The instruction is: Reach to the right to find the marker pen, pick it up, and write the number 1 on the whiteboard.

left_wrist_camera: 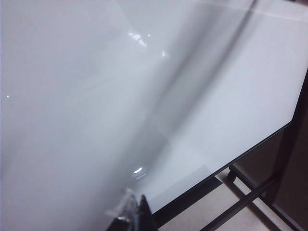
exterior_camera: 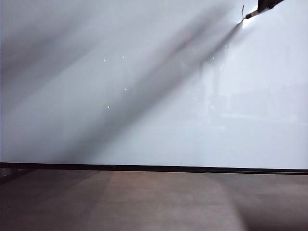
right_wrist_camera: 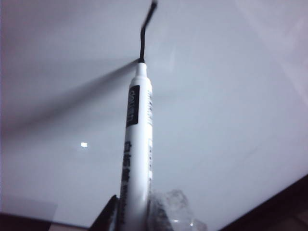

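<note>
The whiteboard (exterior_camera: 144,96) fills the exterior view. At its top right corner, my right gripper (exterior_camera: 263,6) holds the marker pen (exterior_camera: 252,15) with the tip on the board. A short black stroke, the number 1 (exterior_camera: 242,14), rises from the tip. In the right wrist view the white marker pen (right_wrist_camera: 137,144) stands between the jaws of the right gripper (right_wrist_camera: 137,216), which is shut on it. Its nib touches the whiteboard (right_wrist_camera: 231,96) at the end of the wavy, hooked number 1 (right_wrist_camera: 143,33). My left gripper (left_wrist_camera: 137,211) hangs shut and empty near the whiteboard (left_wrist_camera: 96,96).
A thin black strip (exterior_camera: 144,168) runs along the board's lower edge, with a brown wood-look surface (exterior_camera: 144,202) below it. In the left wrist view, black stand bars (left_wrist_camera: 250,197) and a caster wheel (left_wrist_camera: 232,174) sit under the board's corner.
</note>
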You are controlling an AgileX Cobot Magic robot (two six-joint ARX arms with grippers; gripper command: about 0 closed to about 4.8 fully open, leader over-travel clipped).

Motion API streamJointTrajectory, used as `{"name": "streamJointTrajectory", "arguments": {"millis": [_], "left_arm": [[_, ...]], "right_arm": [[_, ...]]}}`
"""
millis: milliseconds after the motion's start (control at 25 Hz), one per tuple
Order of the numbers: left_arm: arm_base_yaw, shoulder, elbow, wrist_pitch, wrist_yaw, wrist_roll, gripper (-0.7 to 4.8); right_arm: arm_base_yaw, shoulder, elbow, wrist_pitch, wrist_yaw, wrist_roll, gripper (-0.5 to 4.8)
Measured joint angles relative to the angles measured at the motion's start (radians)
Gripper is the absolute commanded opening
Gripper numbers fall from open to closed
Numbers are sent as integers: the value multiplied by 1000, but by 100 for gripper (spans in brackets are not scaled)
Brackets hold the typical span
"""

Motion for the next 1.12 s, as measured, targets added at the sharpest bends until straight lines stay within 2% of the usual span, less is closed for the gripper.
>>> {"name": "streamJointTrajectory", "arguments": {"millis": [1118], "left_arm": [[2, 0, 0, -21, 0, 0, -5]], "right_arm": [[0, 16, -72, -19, 6, 0, -6]]}}
